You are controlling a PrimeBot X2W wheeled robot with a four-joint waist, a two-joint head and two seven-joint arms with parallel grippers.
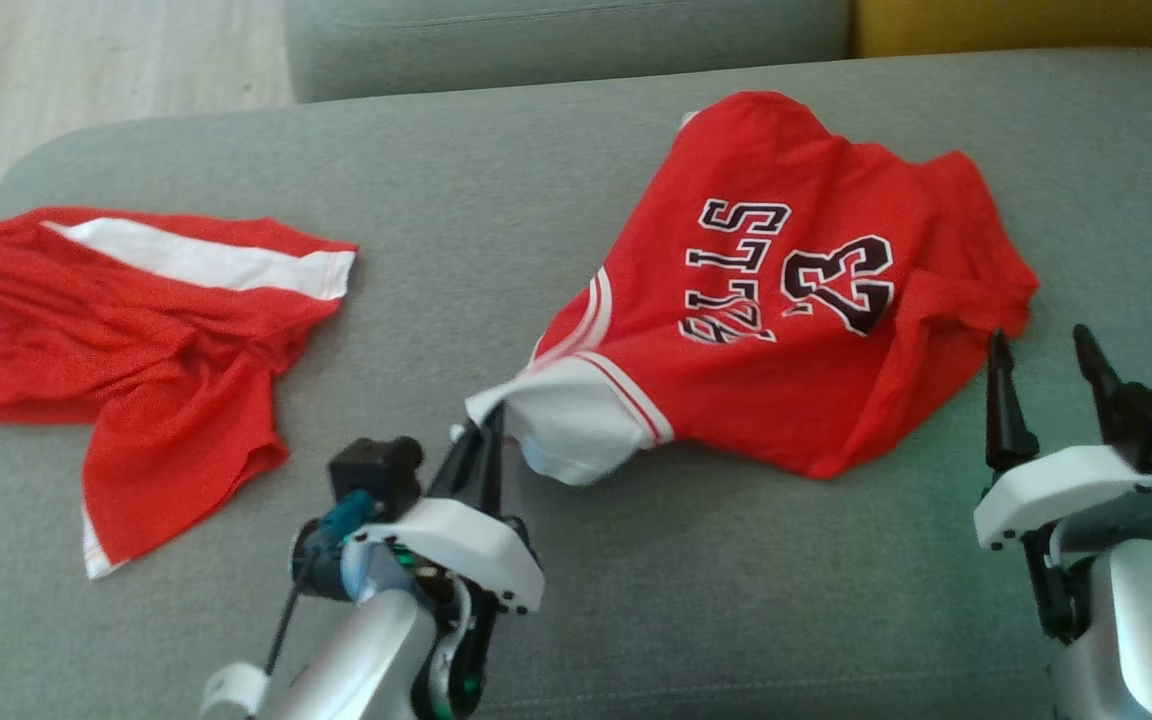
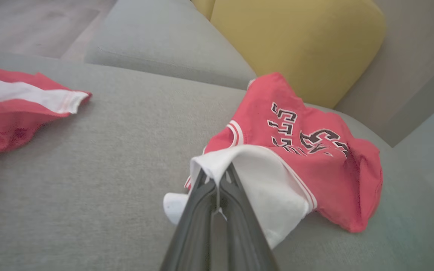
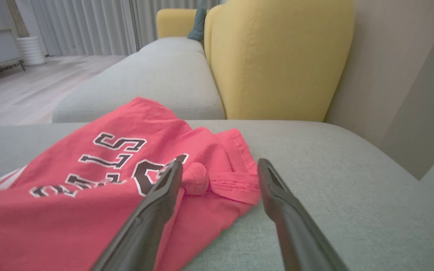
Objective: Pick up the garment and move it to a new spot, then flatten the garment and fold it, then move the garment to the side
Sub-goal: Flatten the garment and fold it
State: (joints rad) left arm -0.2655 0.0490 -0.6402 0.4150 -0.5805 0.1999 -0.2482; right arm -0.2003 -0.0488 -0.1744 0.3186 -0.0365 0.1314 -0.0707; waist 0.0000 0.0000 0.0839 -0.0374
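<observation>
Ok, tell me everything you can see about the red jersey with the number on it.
The red jersey looks like thin fabric, with black white-edged lettering, the number 23, and a white panel trimmed in red and white stripes. It lies rumpled, print up, on the grey sofa cushion. The left gripper is shut on its white corner, which looks raised off the cushion. The open right gripper stands by its opposite edge; contact is unclear.
</observation>
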